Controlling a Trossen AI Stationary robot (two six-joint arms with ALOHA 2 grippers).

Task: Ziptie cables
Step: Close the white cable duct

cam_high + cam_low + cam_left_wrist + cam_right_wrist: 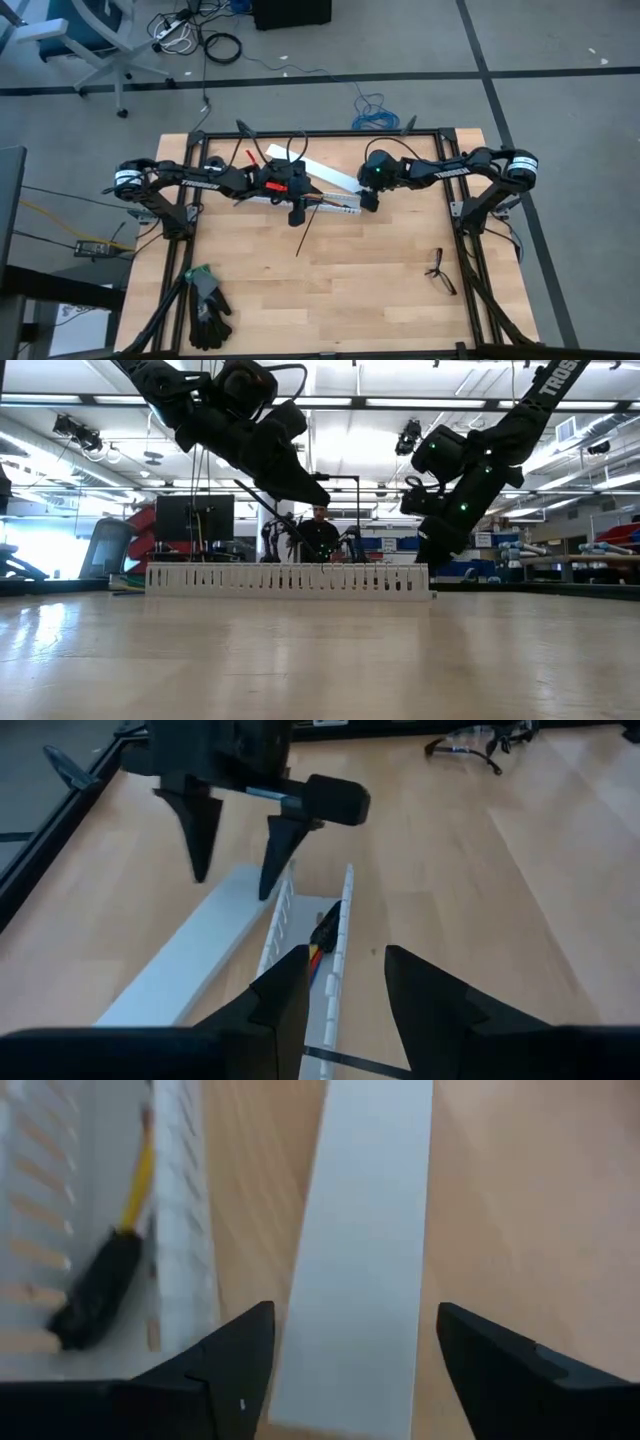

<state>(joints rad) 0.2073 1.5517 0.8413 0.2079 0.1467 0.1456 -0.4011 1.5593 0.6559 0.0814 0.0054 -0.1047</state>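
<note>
Hovering my right jaws (369, 200) spread wide and empty over the flat white plastic strip (365, 1240), I am judging they should close on it, while my left jaws (345, 985), partly parted, are gripping the thin black ziptie (304, 232).

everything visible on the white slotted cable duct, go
The white slotted duct looks like plastic: an open channel with comb-like side walls, lying flat on the wooden table near its back middle. In the low view its row of upright teeth spans the centre. Coloured wires with a dark plug lie inside it. A flat white strip, perhaps its cover, lies beside it at an angle. The left end effector hovers over the channel; the right end effector, open, hangs over the strip.
</note>
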